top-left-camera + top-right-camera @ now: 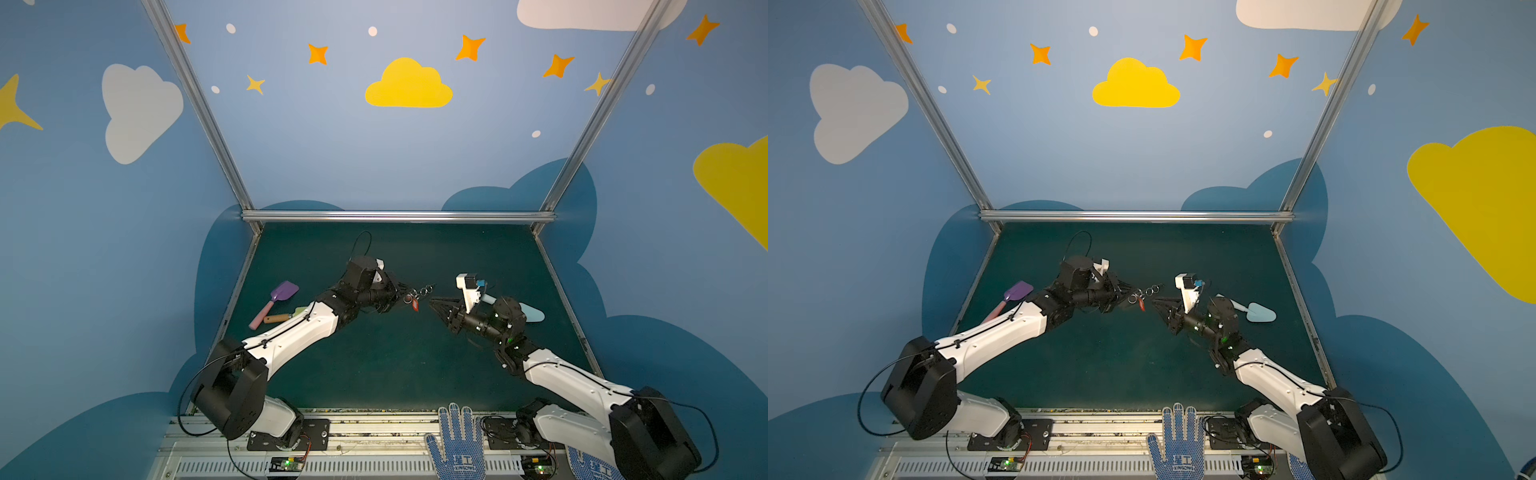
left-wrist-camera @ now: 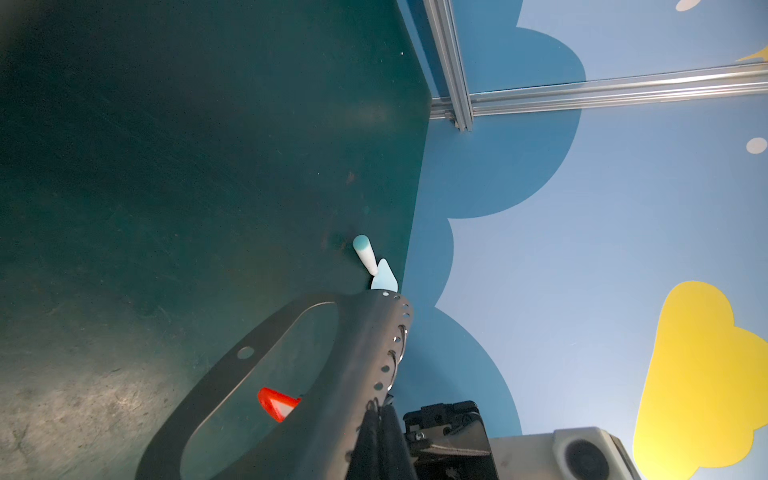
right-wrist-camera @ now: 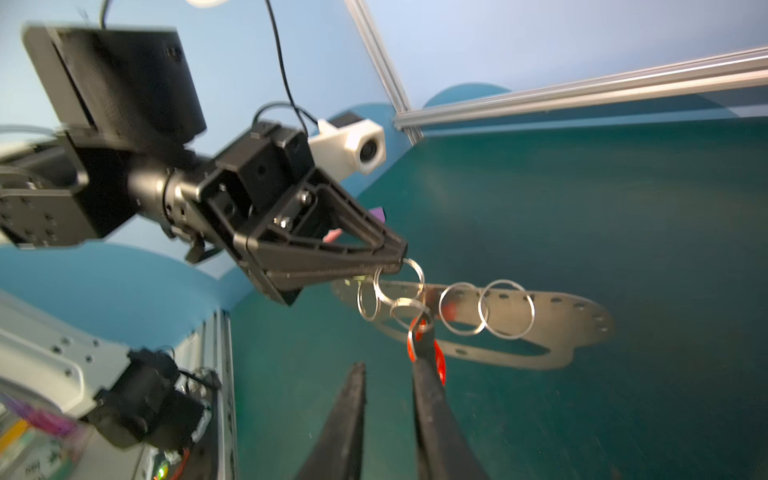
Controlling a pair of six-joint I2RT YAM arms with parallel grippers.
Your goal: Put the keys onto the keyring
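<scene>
My left gripper is shut on one end of the keyring, a flat grey plate with a long slot, and holds it level above the mat. The keys, a bunch of silvery split rings with a red tag, hang along its holed edge. Some rings pass through the holes. My right gripper is open just below the bunch. Nothing is between its fingers, and the tag dangles clear of the fingertips.
A purple toy shovel and a wooden-handled one lie at the mat's left. A light blue shovel lies at the right, behind my right arm. Blue dotted gloves rest on the front rail. Walls enclose three sides.
</scene>
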